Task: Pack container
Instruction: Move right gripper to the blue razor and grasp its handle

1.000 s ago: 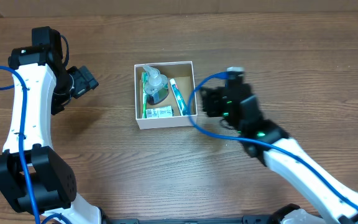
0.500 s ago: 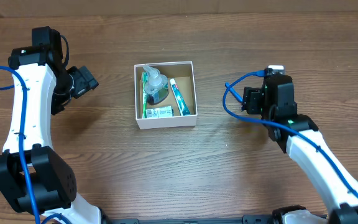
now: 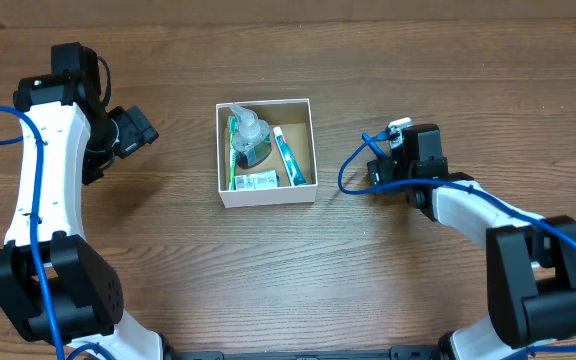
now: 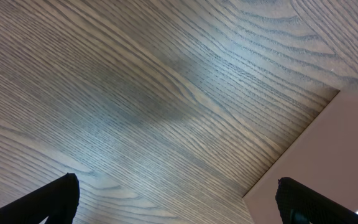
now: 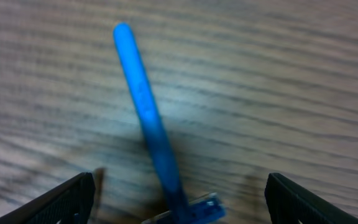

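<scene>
The container [image 3: 265, 151] is a small white box with a brown inside, at the middle of the table. It holds a clear bottle [image 3: 249, 138], a green toothbrush [image 3: 233, 152], a toothpaste tube [image 3: 286, 155] and a small packet [image 3: 257, 181]. My right gripper [image 3: 396, 160] is to the right of the box, apart from it. In the right wrist view it [image 5: 180, 180] is open, and a blue razor [image 5: 143, 99] lies on the table between its fingers, untouched. My left gripper [image 3: 133, 131] is open and empty to the left of the box, its fingers [image 4: 58, 199] wide apart over bare wood.
A blue cable [image 3: 353, 170] loops off the right arm between gripper and box. The left wrist view shows the box's side [image 4: 291, 143], with bare wood beside it.
My right gripper pulled away from the box's right wall, moved right, then turned and settled over the blue razor. The left arm and the box contents have not moved.
</scene>
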### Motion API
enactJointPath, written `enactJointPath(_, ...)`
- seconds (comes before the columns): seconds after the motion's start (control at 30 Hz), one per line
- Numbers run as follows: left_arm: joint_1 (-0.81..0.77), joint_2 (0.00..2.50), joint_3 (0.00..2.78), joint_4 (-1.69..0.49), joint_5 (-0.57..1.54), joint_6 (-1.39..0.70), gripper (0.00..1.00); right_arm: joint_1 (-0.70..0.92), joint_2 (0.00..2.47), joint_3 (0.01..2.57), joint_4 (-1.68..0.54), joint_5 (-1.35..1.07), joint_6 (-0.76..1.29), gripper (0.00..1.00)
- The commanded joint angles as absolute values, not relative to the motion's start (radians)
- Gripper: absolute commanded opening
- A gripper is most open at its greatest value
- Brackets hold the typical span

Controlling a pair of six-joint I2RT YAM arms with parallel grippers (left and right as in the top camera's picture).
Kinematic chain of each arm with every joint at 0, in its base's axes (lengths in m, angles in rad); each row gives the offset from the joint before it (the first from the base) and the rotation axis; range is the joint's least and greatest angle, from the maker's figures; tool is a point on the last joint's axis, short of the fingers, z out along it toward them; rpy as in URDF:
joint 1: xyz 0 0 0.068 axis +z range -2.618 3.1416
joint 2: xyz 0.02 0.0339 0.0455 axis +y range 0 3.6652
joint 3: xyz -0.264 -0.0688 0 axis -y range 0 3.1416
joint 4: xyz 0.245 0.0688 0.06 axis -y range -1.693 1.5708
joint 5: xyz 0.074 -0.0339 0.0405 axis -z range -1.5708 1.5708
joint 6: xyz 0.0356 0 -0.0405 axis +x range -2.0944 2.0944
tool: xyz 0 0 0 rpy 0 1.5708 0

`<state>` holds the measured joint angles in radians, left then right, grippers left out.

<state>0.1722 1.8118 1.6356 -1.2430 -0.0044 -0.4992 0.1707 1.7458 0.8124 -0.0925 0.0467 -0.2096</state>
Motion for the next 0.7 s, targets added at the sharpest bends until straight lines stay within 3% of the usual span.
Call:
enactJointPath(0.0,0.176,1.778,1.654,-1.245,-0.007,-0.509,1.00,0.168,1.774,0.825,-0.056,-0.014,-0.244,0.86)
enactJointPath(0.1,0.176,1.778,1.654,-1.245,-0.007,-0.509,1.00,0.168,1.791,0.825,-0.040,-0.014,-0.244,0.84)
enactJointPath(0.3,0.176,1.778,1.654,-1.245,-0.007,-0.509,1.00,0.168,1.794,0.825,-0.034,-0.013,-0.244,0.52)
enactJointPath(0.5,0.176,1.778,1.654,-1.245,-0.007,-0.509,1.00,0.168,1.794,0.825,-0.034,-0.014,-0.236,0.49)
enactJointPath(0.63,0.176,1.778,1.654,-1.245,-0.007,-0.509,1.00,0.168,1.794,0.825,-0.033,-0.014,-0.236,0.24)
enactJointPath(0.67,0.176,1.778,1.654,-1.245,-0.007,-0.509,1.00,0.168,1.794,0.825,-0.033,-0.014,-0.236,0.21)
